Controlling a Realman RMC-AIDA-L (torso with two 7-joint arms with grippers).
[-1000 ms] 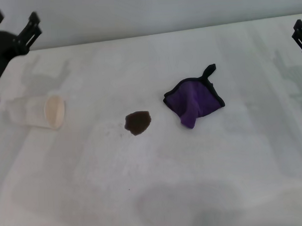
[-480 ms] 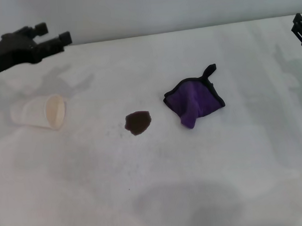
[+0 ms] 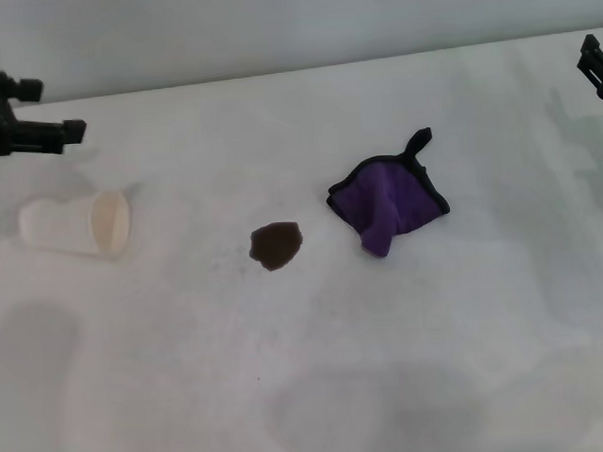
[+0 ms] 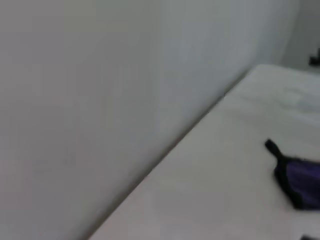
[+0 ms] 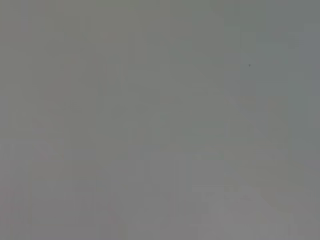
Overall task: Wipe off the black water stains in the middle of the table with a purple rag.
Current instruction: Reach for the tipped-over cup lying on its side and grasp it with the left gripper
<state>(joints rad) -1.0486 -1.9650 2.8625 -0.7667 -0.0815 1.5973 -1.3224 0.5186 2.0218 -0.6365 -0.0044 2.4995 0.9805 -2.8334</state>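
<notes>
Purple soft rag with black stitched edging and a short black corner loop (image 3: 388, 207) lies crumpled a little past the middle of the white matte tabletop (image 3: 318, 385), toward the right edge; untouched, nothing gripping it. Dark brown-black irregular liquid blotch (image 3: 275, 245) sits near the tabletop's middle, just beside the rag on its left, apart from it, unwiped. A white paper cup (image 3: 78, 225) lies on its side toward the left edge, mouth facing the blotch. Left claw (image 3: 48, 110) hovers above the far left corner, beyond the cup, its two black fingers apart and empty. Right claw (image 3: 597, 68) shows only as a black sliver at the far right edge; cannot tell whether it is apart or together. Left wrist view catches the rag's loop end (image 4: 296, 176) at its right edge; right wrist view shows plain grey. Risks, as judged: whichever arm reaches for the rag could pinch only the loop or a loose fold, leaving the cloth dangling and wiping poorly. A left-arm reach crosses the cup and the blotch, so it could knock the cup rolling or drag liquid outward. A light wipe may smear the blotch wider instead of lifting it.
</notes>
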